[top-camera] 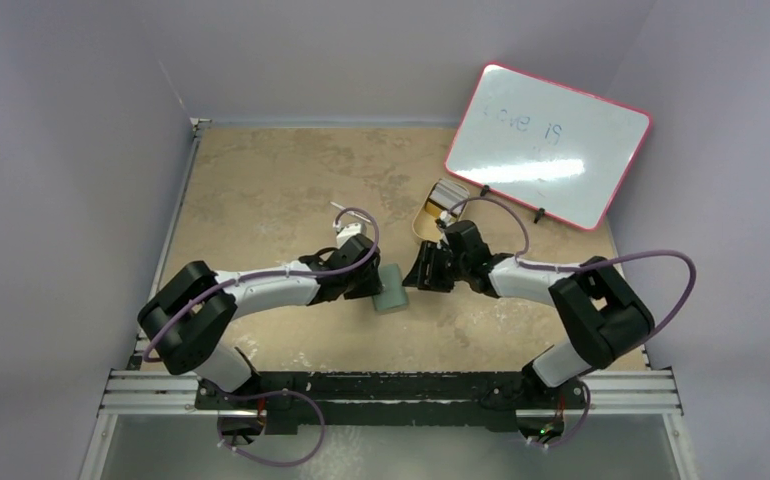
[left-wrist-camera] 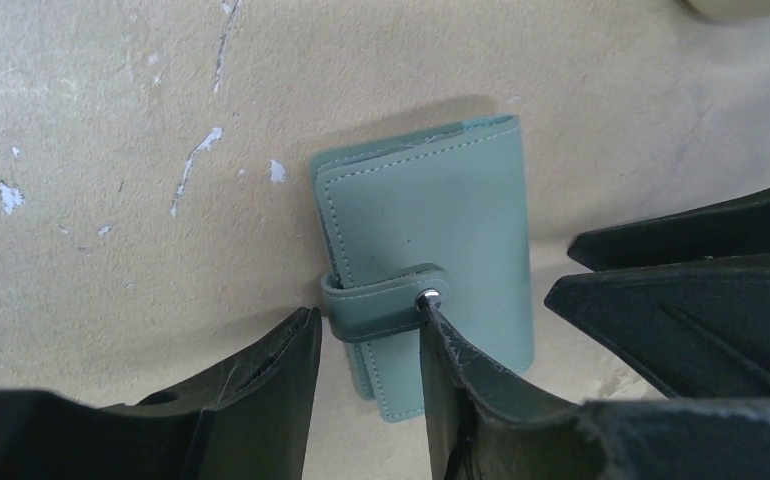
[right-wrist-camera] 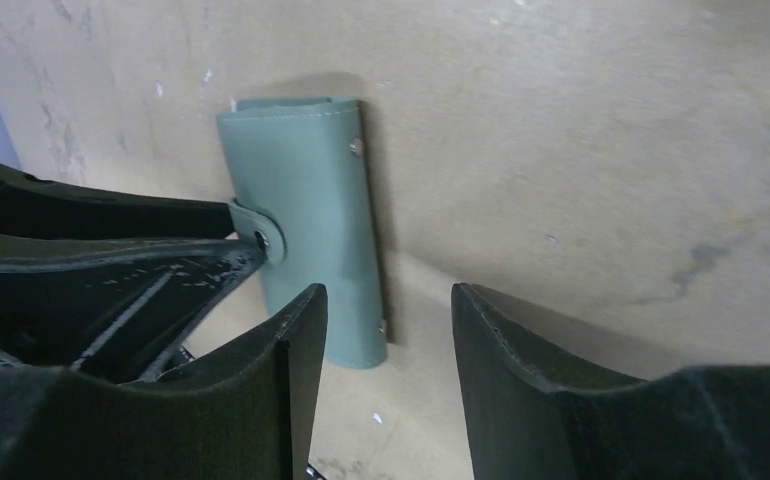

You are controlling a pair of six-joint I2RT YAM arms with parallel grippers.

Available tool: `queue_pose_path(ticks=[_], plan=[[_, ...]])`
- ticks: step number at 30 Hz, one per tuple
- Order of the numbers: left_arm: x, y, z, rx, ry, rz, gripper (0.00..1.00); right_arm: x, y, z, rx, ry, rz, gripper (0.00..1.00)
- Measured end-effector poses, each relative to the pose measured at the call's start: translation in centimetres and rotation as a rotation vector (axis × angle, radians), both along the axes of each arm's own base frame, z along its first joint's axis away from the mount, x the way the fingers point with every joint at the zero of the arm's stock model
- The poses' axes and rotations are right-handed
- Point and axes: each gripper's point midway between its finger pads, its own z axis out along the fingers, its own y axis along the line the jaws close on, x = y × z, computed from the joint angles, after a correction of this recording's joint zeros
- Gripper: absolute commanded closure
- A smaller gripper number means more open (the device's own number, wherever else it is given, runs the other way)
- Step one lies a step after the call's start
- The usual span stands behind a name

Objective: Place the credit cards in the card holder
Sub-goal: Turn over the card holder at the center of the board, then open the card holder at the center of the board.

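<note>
Jaws of the left gripper [left-wrist-camera: 366, 312] stand apart, gripping nothing, one fingertip touching the snap stud [left-wrist-camera: 428, 297] of the closed grey-green card holder [left-wrist-camera: 441, 230], which lies flat on the bench [top-camera: 261, 190]. At the holder's 2 o'clock, the right gripper [right-wrist-camera: 389, 292] gapes empty over its edge. Farther off at 1 o'clock, a beige tray [top-camera: 422, 224] holds what seem to be the credit cards [top-camera: 449, 196]. The whiteboard [top-camera: 546, 145] stands at 1 o'clock.

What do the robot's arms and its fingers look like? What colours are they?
Both arms match: the left arm and the right arm are white tube-shaped pieces joined by chunky black joints. A thin purple cable loops along each one. The fingers are black, flat and wedge-shaped, with pale scuffed edges. No writing shows on them.
</note>
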Motion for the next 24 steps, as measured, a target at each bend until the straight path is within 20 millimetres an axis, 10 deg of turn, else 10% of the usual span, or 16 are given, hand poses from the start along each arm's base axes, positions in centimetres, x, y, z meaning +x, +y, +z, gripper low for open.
queue_pose_path(ticks=[7,13,24], plan=[[-0.4,0.3,-1.0,0.007,0.012,-0.003,0.61,-0.1,2.7,-0.1,0.039,-0.015,0.062,0.58],[-0.2,0.0,-1.0,-0.010,0.002,-0.004,0.61,-0.4,3.2,-0.6,0.031,-0.007,0.069,0.98],[-0.5,0.0,4.6,-0.097,-0.056,-0.007,0.56,-0.5,3.2,3.6,0.070,-0.078,0.055,1.00]])
